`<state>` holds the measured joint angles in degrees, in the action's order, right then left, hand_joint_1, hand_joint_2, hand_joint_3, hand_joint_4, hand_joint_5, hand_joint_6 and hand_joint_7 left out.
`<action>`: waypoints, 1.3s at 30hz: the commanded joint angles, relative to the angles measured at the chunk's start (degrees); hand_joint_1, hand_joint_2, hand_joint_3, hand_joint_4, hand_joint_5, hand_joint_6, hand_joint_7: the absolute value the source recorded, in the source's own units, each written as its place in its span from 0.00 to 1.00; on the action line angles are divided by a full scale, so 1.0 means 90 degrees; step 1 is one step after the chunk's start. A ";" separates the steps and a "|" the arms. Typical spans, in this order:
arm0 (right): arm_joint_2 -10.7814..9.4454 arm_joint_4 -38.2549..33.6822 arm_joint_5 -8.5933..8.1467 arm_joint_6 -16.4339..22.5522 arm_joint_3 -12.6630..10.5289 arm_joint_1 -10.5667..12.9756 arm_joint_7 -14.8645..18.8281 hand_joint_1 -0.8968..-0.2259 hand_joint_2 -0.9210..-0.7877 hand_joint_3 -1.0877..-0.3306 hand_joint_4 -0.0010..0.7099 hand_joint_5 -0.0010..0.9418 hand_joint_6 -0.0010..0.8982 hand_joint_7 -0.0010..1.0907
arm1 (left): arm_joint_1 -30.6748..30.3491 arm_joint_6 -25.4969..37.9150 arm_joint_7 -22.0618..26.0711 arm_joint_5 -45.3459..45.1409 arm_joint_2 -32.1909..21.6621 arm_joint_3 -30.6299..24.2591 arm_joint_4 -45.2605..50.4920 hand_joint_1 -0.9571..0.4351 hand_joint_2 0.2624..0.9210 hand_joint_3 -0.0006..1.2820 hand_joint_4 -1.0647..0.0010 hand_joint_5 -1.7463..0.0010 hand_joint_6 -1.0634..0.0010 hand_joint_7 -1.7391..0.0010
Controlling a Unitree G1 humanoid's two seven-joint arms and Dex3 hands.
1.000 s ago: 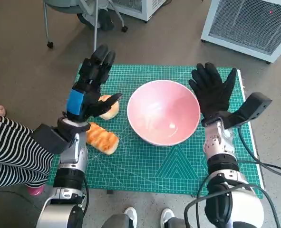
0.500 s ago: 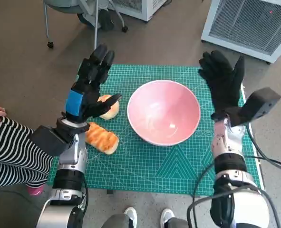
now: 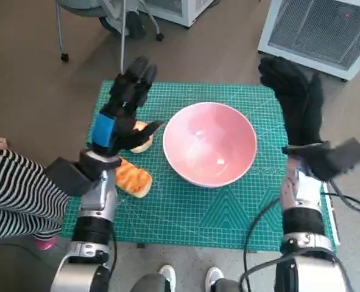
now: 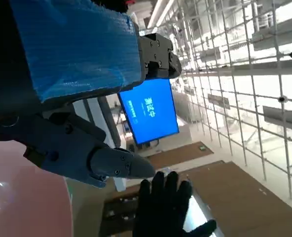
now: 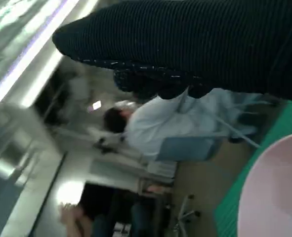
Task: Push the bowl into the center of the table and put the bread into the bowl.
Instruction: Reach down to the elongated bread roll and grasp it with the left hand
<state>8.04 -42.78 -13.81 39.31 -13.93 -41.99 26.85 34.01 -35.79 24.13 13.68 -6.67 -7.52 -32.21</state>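
Bowl [image 3: 209, 143] sits mid-table; both robot hands spread, empty. I worry left robot hand [image 3: 123, 108] shoves bread [image 3: 133, 177] off the edge.

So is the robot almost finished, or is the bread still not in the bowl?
About halfway, it seems. The pink bowl already sits near the middle of the green mat, so the push looks done. Neither hand holds anything: the left hand hovers open above the two pieces of bread, and the right hand is lifted off beside the bowl. The bowl is empty, so picking up the bread and dropping it in is left.
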 commanded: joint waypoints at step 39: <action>-0.0135 0.1686 0.0009 -0.0616 0.0648 0.0850 -0.0215 0.27 0.00 0.52 0.23 0.01 0.15 0.28 | 0.0637 0.0205 0.0994 -0.0329 -0.1475 -0.0051 0.0429 0.34 1.00 0.12 0.83 1.00 1.00 0.69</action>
<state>7.23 -28.21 -13.75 34.73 -8.48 -36.13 25.64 38.38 -32.05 32.50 13.53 -14.60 -6.98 -27.25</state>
